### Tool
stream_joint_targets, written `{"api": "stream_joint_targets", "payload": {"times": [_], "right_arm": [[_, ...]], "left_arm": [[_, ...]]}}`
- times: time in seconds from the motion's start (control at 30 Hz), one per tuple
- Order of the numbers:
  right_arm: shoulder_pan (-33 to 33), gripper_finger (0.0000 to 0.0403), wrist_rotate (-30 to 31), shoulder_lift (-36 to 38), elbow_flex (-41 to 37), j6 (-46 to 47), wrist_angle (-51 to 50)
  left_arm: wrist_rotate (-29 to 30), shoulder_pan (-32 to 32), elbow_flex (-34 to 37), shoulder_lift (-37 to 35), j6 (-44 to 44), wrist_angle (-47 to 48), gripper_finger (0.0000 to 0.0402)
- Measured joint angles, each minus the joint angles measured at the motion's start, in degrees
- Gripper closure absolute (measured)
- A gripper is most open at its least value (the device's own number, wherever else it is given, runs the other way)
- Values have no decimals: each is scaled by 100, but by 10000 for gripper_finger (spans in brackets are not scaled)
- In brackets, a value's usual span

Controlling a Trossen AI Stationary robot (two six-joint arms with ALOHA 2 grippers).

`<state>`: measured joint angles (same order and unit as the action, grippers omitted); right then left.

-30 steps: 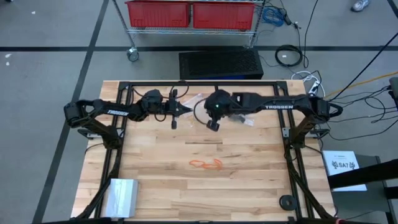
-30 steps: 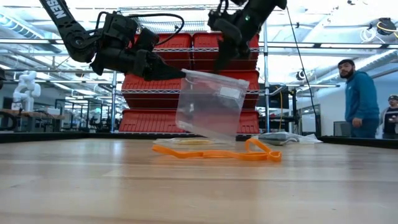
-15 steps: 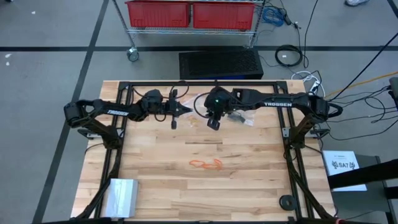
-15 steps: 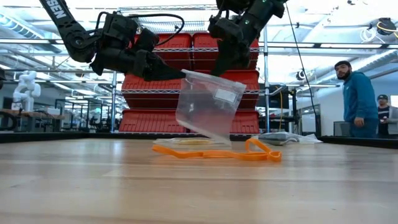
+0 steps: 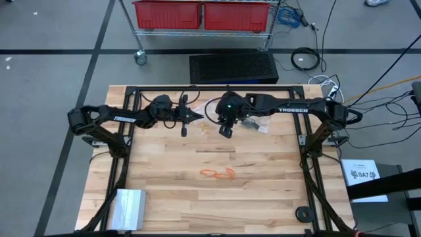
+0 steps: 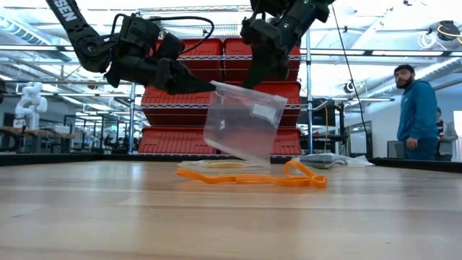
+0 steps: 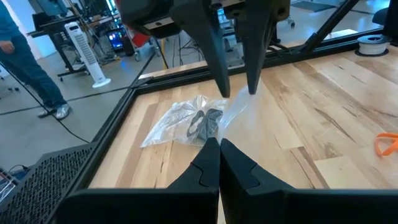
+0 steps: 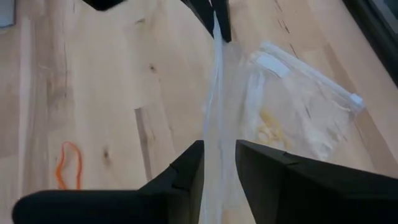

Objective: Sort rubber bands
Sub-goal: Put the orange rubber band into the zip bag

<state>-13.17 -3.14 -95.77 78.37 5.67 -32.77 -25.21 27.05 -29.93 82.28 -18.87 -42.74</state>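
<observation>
- The left hand (image 6: 189,81), in the upper left of the low view, is clamped on one corner of a clear plastic bag (image 6: 242,121), likely to hold it up for filling.
- The right hand (image 6: 261,71), upper centre, straddles the bag's rim with fingers slightly apart, seemingly to spread its mouth.
- The rubber bands (image 5: 218,173), thin orange loops, lie tangled mid-desk (image 5: 263,197), well below both hands in the high view.

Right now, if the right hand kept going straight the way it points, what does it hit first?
The clear bag's raised edge, already standing between the right hand's parted fingers. Past that, probably the left hand pinching the same bag, though depth is hard to judge.
</observation>
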Motion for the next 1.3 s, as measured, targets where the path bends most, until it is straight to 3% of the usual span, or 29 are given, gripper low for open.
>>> {"api": "stream_joint_targets", "payload": {"times": [0.23, 0.53, 0.73, 0.83, 0.93, 1.3], "right_arm": [[-92, 324, 4, -15, 0, -96, -7], [-188, 373, 20, -290, 2, -373, 157], [-186, 379, 27, -518, 0, -571, 324], [-167, 392, 501, -444, 0, -702, 240], [-124, 400, 931, -237, 0, -816, 202], [55, 403, 879, -65, 2, -832, 161]], "left_arm": [[0, -2, 0, 0, 0, 2, 402], [0, 0, 0, 0, 0, 2, 402], [0, -2, 0, 0, 14, 6, 402], [0, -28, -2, 0, 85, 29, 398], [0, -69, -2, 0, 204, 51, 381], [1, -224, -2, 0, 626, -321, 273]]}}
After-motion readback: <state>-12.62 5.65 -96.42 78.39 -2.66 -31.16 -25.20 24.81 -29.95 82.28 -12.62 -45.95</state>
